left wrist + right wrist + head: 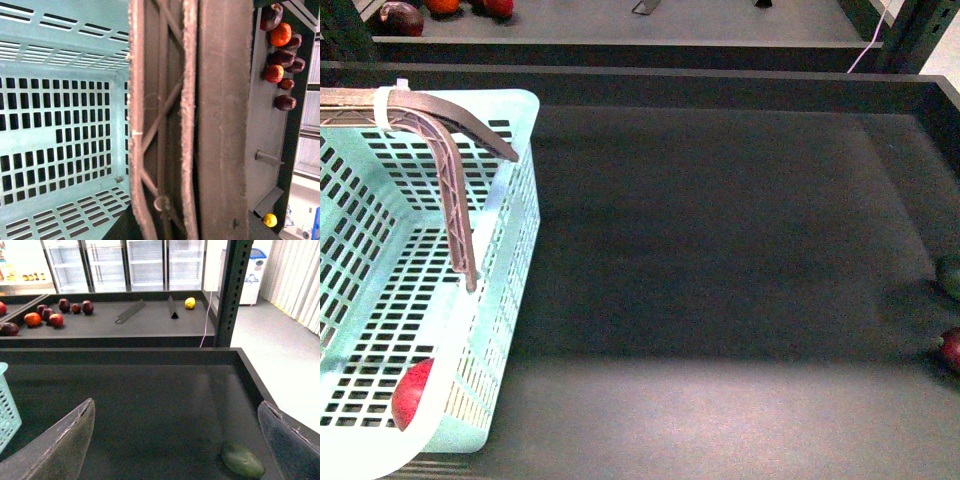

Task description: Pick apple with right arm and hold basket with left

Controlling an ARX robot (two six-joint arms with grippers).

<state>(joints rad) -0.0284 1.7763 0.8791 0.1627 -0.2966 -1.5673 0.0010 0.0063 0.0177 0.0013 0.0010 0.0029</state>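
In the front view the apple [411, 394] lies nearest, red, on the slotted floor in the near corner of the basket [516, 215], partly hidden behind the basket's near rim. The pale mint basket stands at the left of the dark tabletop [720, 300], its brown handles [455, 190] raised, a white zip tie [386, 108] wrapped round one of them by the rim. At the tabletop's right edge, well apart from the basket, sit a dark red fruit [951, 349] and, just behind it, a green fruit [949, 274], both cut off by the frame.

The right gripper [175, 440] hangs above the right part of the tabletop with its two fingers [60, 445] spread wide and nothing between them; the green fruit [242, 460], possibly an avocado, lies below near the far finger. A corner of the basket [7, 410] shows at the side.

The left wrist view looks straight down the brown handles [200, 120] into the basket [60, 125]; the left gripper's dark fingertips show at the bottom edge, on both sides of the handles.

Beyond the tabletop's raised back wall is a second dark shelf [140, 325] with a cluster of maroon, red and orange fruits [47, 315], two metal dividers [131, 311] and a yellow lemon [190, 302]. Farther back stand glass-door refrigerators [130, 262] and a black shelving post [231, 290].
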